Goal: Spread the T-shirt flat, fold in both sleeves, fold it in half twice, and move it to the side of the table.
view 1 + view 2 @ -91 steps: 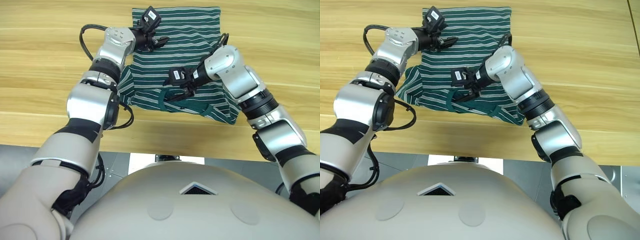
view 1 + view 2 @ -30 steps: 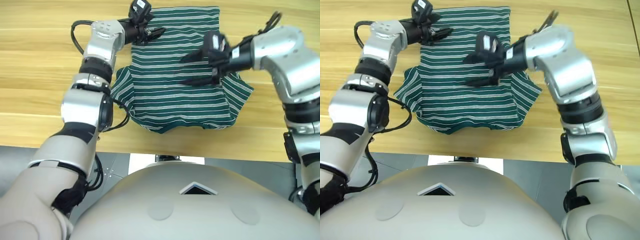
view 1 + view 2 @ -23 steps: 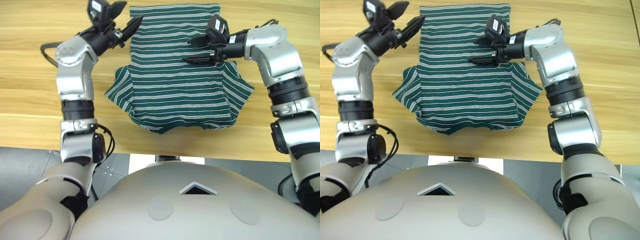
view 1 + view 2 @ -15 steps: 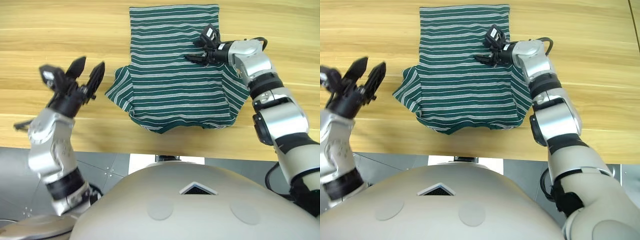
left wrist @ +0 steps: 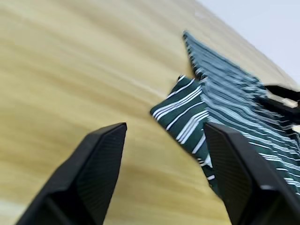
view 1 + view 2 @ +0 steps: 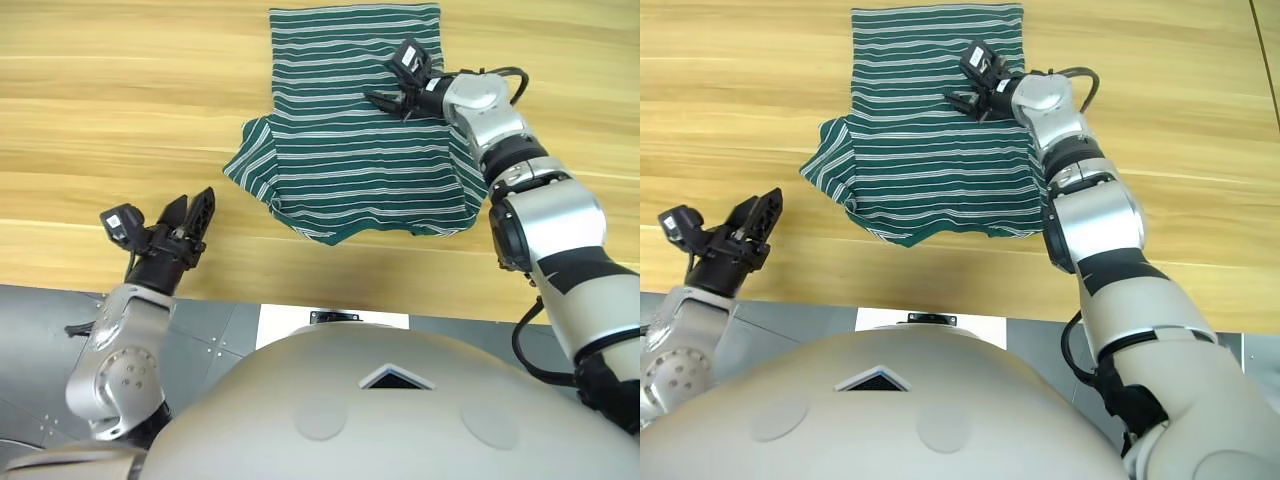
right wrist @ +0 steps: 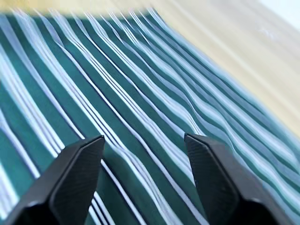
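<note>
The green striped T-shirt (image 6: 350, 150) lies on the wooden bench (image 6: 110, 90), with its hem at the far side and its neckline toward the robot, close to the near edge. It is mostly spread out, though rumpled around the neckline. The sleeve (image 6: 248, 160) on the robot's left sticks out flat to the side, unfolded. The right end effector (image 6: 388, 100) hovers low over the far right part of the shirt. Its two fingers are apart with nothing pinched, and I cannot tell whether their tips touch the cloth. The left end effector (image 6: 192, 208) is well apart from the shirt, by the near edge of the bench on the left, its fingers spread wide and empty, pointing toward that sleeve.
</note>
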You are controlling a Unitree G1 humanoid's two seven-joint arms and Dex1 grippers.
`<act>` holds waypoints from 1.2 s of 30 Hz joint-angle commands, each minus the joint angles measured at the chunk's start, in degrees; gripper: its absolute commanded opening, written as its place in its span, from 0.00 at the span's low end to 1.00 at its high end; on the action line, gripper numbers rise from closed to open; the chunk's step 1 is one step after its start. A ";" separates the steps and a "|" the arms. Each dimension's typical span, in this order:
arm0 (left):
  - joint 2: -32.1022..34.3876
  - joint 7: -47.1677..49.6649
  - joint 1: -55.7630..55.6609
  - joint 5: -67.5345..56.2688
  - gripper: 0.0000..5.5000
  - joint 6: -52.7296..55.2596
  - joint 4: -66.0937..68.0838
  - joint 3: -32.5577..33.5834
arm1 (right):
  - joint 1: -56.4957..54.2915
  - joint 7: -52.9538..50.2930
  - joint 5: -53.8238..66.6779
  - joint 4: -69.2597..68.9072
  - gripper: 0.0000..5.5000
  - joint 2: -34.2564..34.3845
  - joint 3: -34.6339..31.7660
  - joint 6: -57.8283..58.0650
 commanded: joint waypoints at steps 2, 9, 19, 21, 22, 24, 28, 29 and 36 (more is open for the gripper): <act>2.52 2.68 -6.10 2.64 0.53 1.81 8.52 -2.62 | -0.64 6.84 1.42 -4.49 0.58 -1.82 -2.93 -4.26; 2.61 1.69 -7.76 4.87 0.49 1.41 13.36 -9.36 | 5.07 12.52 7.29 -19.07 0.58 -5.83 -8.39 -6.26; 2.21 1.93 -9.51 5.10 0.18 0.29 17.45 -10.33 | 13.55 13.44 11.00 -38.72 0.58 -9.58 -9.40 0.93; 2.26 1.87 -10.67 4.91 0.12 -0.03 18.96 -10.05 | 15.22 13.19 11.83 -41.91 0.58 -9.85 -9.48 2.23; 2.05 1.88 -11.21 4.50 0.09 -0.05 19.66 -9.83 | 15.92 12.96 12.14 -43.11 0.58 -9.92 -9.60 2.76; 1.42 1.62 -12.90 3.05 0.02 0.18 21.42 -9.19 | 17.96 12.47 12.60 -45.69 0.58 -10.20 -9.95 3.41; 0.64 1.80 -14.50 0.44 0.01 0.88 22.48 -8.10 | 20.61 11.77 13.39 -48.51 0.58 -10.86 -10.30 4.28; 0.59 1.89 -14.52 -0.04 0.01 0.96 22.45 -7.82 | 21.08 11.49 13.40 -48.69 0.58 -11.04 -10.39 4.35; 0.74 1.47 -14.13 -2.94 0.01 0.28 19.62 -5.35 | 24.57 10.05 13.07 -49.86 0.58 -12.00 -10.90 4.43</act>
